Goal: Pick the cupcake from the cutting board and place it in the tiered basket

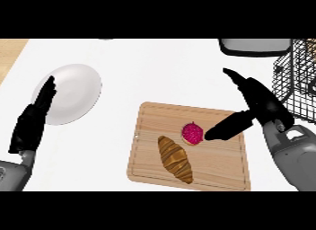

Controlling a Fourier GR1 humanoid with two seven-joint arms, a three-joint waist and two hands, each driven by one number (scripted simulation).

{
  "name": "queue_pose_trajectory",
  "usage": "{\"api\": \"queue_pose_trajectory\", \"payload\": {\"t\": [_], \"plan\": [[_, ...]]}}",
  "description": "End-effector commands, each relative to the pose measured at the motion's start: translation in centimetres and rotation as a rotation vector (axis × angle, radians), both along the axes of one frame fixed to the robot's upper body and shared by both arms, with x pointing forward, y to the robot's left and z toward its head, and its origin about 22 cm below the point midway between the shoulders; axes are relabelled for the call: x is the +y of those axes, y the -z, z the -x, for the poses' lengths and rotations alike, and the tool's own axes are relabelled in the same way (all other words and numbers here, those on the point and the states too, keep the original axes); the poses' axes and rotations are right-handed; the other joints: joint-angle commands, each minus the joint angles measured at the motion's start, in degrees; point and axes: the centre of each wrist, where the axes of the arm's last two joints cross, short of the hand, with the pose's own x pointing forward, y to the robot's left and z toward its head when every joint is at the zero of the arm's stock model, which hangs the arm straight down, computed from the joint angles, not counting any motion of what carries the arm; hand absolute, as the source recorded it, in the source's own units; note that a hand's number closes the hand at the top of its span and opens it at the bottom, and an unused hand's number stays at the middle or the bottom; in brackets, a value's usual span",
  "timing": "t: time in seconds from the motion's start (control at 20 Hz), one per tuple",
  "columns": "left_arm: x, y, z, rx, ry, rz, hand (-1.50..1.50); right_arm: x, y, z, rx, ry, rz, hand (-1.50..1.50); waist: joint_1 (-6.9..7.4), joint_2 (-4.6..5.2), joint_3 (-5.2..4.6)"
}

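Note:
A pink-topped cupcake [192,133] sits near the middle of the wooden cutting board [217,170], with a brown croissant [175,159] lying just left of and below it. My right hand [259,104] hovers over the board's right side, open, its thumb reaching down-left to just beside the cupcake while the fingers point up and away. The black wire tiered basket [304,85] stands at the right edge, partly cut off. At the left, my left hand [33,120] rests open, fingers up, in front of a white plate.
A white plate [74,92] lies on the white counter at the left. A grey pan-like vessel [255,46] sits at the back, just left of the basket. A wooden strip borders the counter's far left.

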Motion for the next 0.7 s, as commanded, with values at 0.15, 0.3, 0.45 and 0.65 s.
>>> {"api": "queue_pose_trajectory", "payload": {"t": [0.15, 0.3, 0.45, 0.65], "plan": [[0.3, -0.3, -0.8, -0.003, -0.012, 0.003, 0.0, 3.5, 2.6, -0.7, 0.205, 0.022, 0.077, -1.5, -0.62, 0.01, 0.04], [0.1, -0.3, -0.5, 0.008, 0.001, 0.008, 0.0, 2.4, 1.8, -1.3, 0.235, 0.015, 0.132, -1.5, -0.6, -0.08, 0.05], [-0.1, 0.4, -0.6, 0.007, -0.006, 0.008, 0.0, 3.1, 3.8, -1.8, 0.251, 0.008, 0.146, -1.5, -0.6, 0.03, 0.05], [-0.2, -0.2, -0.5, 0.02, -0.001, -0.013, 0.0, 2.5, 4.2, -1.1, 0.26, 0.006, 0.157, -1.5, -0.76, -0.08, 0.07]]}}
